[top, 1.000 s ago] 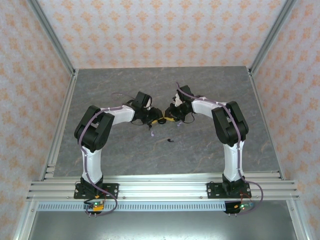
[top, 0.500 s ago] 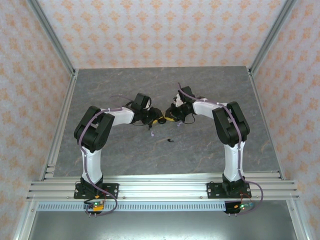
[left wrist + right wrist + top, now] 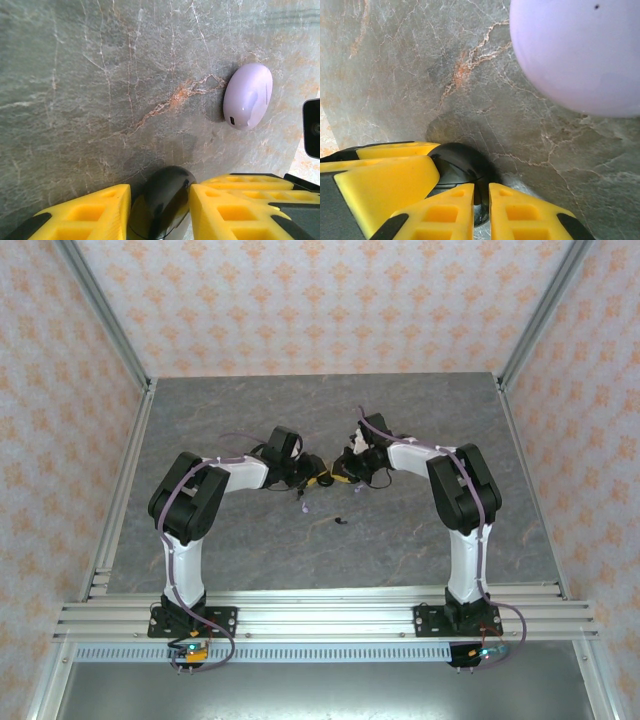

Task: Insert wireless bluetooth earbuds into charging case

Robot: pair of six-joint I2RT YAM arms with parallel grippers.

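Black case (image 3: 165, 195), gripped, points lengthwise toward lilac case (image 3: 248, 95).

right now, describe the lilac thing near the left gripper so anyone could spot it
On the grey marbled table, find the left gripper, closed on a glossy black piece. Beyond it, to the right in the left wrist view, lies the lilac piece: a smooth pale oval, not black, with a tiny dark slot at one end.
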